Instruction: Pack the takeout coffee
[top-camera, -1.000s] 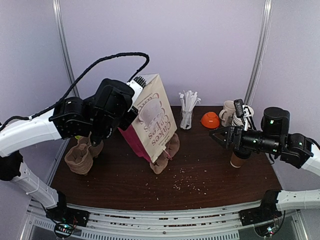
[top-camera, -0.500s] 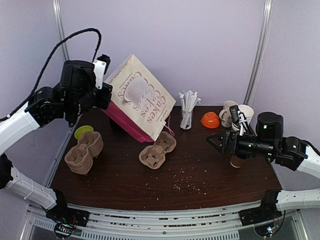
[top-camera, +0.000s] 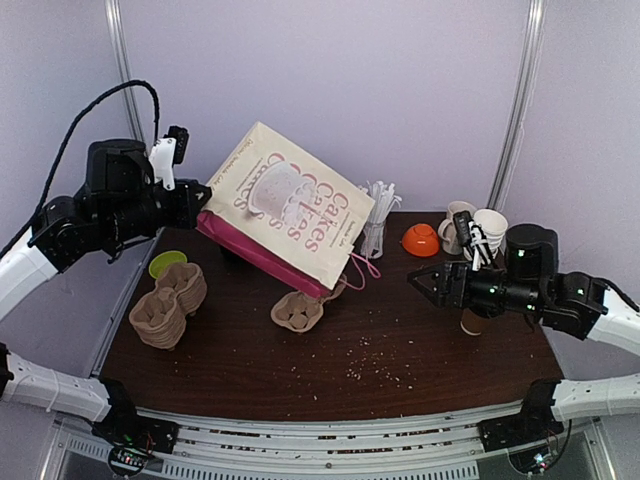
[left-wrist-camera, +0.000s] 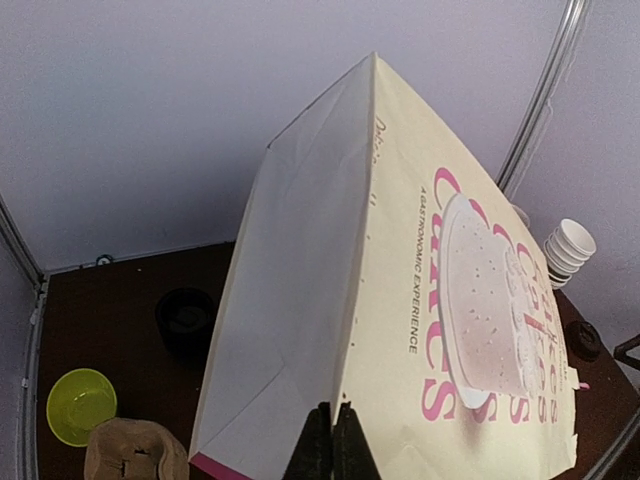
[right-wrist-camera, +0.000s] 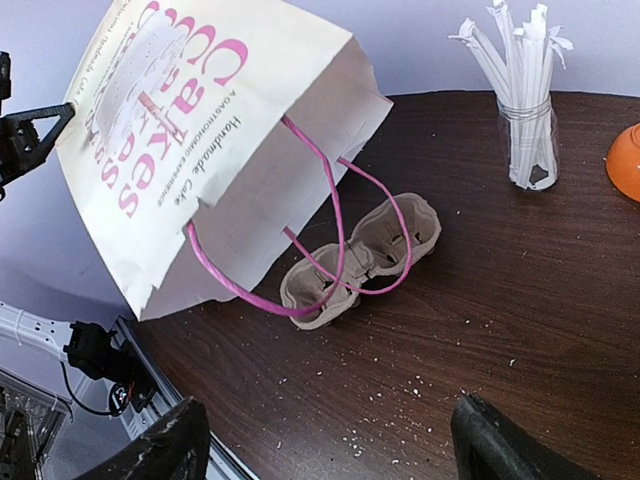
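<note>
A brown paper cup (top-camera: 472, 322), the takeout coffee, stands at the right of the table under my right arm, which hides its top. Its dark lid (left-wrist-camera: 585, 340) shows small in the left wrist view. My right gripper (top-camera: 425, 280) (right-wrist-camera: 330, 450) hovers open and empty left of the cup, facing the table's middle. My left gripper (top-camera: 205, 205) (left-wrist-camera: 334, 415) is shut on the bottom edge of a cream paper bag (top-camera: 290, 215) (left-wrist-camera: 400, 300) (right-wrist-camera: 200, 130) with pink lettering. The bag hangs tilted in the air, mouth down and to the right.
The bag's pink handles (right-wrist-camera: 330, 250) dangle over a two-cup pulp carrier (top-camera: 298, 312) (right-wrist-camera: 360, 260). Stacked carriers (top-camera: 165, 305) and a green bowl (top-camera: 165, 264) sit left. A dark round container (left-wrist-camera: 187, 318) is behind. Straws in a glass (top-camera: 375, 225), an orange bowl (top-camera: 421, 240), a mug (top-camera: 455, 225) and white cups (top-camera: 490, 225) stand back right.
My left arm swung up and left, lifting and tilting the bag off the table. The right gripper crept slightly left, still open.
</note>
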